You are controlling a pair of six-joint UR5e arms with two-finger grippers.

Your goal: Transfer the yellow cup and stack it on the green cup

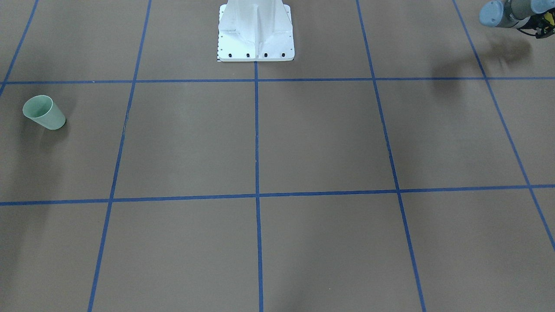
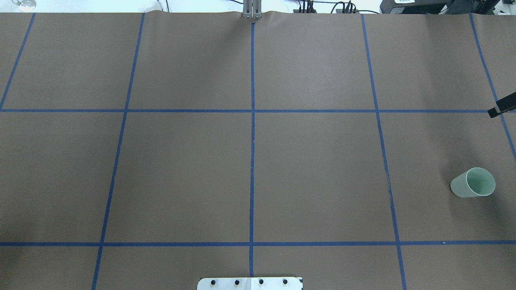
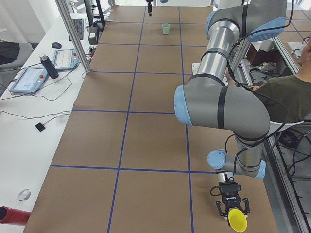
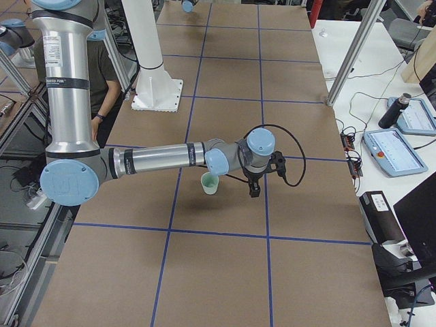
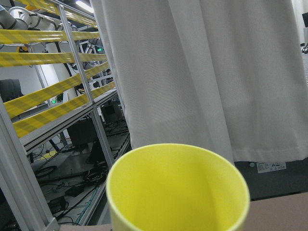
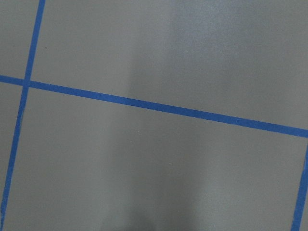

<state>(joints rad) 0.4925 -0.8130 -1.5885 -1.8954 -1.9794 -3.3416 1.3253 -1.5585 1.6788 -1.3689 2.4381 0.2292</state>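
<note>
Near left bench corner: yellow cup (image 3: 238, 221) at my left gripper (image 3: 233, 213), mouth up; clench indeterminate. Right edge: green cup (image 2: 473, 183) upright. Just beyond, apart: my right gripper (image 4: 253, 192), open.

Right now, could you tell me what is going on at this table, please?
The left end effector holds the yellow cup at the robot's left end of the table. The green cup stands upright and empty near the right end, with the right end effector hovering nearby. Stacking is not yet done.
</note>
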